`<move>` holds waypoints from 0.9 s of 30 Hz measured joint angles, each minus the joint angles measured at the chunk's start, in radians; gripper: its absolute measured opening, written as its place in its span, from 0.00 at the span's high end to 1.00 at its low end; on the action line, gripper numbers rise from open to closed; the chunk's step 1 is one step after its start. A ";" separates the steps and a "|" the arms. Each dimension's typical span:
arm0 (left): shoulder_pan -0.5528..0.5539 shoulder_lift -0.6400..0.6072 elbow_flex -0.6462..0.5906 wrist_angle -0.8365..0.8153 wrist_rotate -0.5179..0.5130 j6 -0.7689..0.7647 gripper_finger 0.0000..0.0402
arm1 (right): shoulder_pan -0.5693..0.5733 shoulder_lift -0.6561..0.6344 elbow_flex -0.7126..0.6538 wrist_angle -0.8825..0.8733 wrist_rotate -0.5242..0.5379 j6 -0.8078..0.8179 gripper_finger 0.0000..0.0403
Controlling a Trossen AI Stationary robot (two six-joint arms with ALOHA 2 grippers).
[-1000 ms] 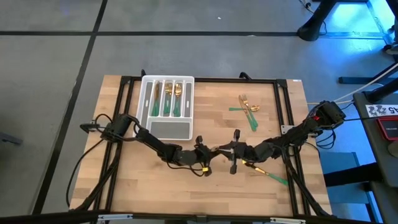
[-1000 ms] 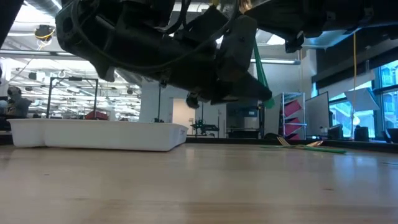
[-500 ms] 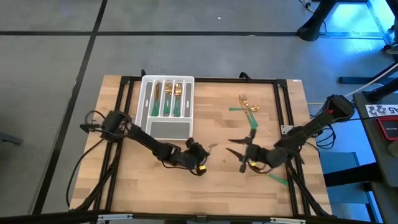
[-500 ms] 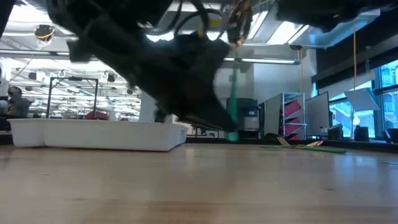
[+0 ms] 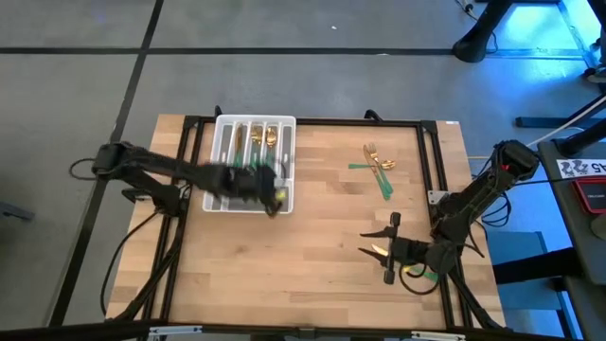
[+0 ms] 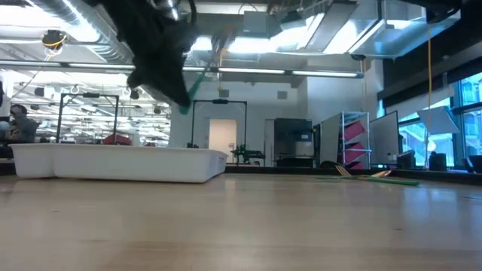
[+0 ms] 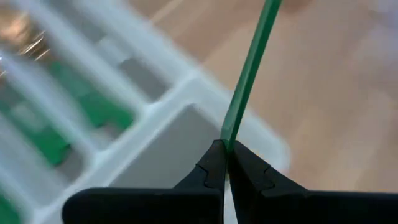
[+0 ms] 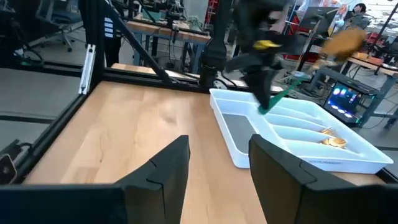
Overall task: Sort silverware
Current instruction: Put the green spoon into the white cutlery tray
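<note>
Motion blur smears the left gripper (image 5: 254, 185) in the overhead view, where it hovers over the wide compartment at the 6 o'clock end of the white tray (image 5: 220, 133), toward the table's 10 o'clock. There the piece of silverware it carries cannot be made out apart from a green smudge. The left wrist view settles it: the fingers (image 7: 211, 171) are clenched on a slim green handle (image 7: 250, 68) that runs straight away from the fingertips over the tray's corner, its gold head cut off by the frame edge, so whether it is a fork, spoon or knife cannot be told. From table height the same handle (image 6: 197, 77) shows tilted, slanting up and away from the dark gripper, well above the tray (image 6: 113, 162). The right wrist view catches it from across the table as a green sliver (image 8: 283, 94) above the tray's near compartments. The right gripper (image 5: 379, 252) sits toward 5 o'clock, jaws released and holding nothing, with another green-handled piece (image 5: 423, 275) lying partly hidden under its wrist. Sorted pieces (image 5: 256, 152) lie in the tray's narrow slots with long axes running 12 to 6, gold heads toward 12. A small loose cluster (image 5: 377, 166) rests near 2 o'clock, one handle pointing roughly 5.
</note>
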 joint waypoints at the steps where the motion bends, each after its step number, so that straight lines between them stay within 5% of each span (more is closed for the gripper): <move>1: 0.058 -0.017 0.000 -0.034 0.049 0.002 1.00 | -0.001 0.000 0.000 -0.005 0.000 0.000 0.59; 7: 0.449 -0.009 -0.001 -0.183 0.474 0.047 1.00 | -0.002 0.000 -0.001 -0.026 0.000 0.000 0.59; 12: 0.654 0.065 -0.001 -0.201 0.693 0.050 1.00 | -0.002 0.000 -0.001 -0.056 -0.022 0.003 0.59; 27: 0.738 0.262 0.000 -0.076 0.792 -0.028 1.00 | -0.002 0.000 -0.001 -0.124 -0.019 0.034 0.59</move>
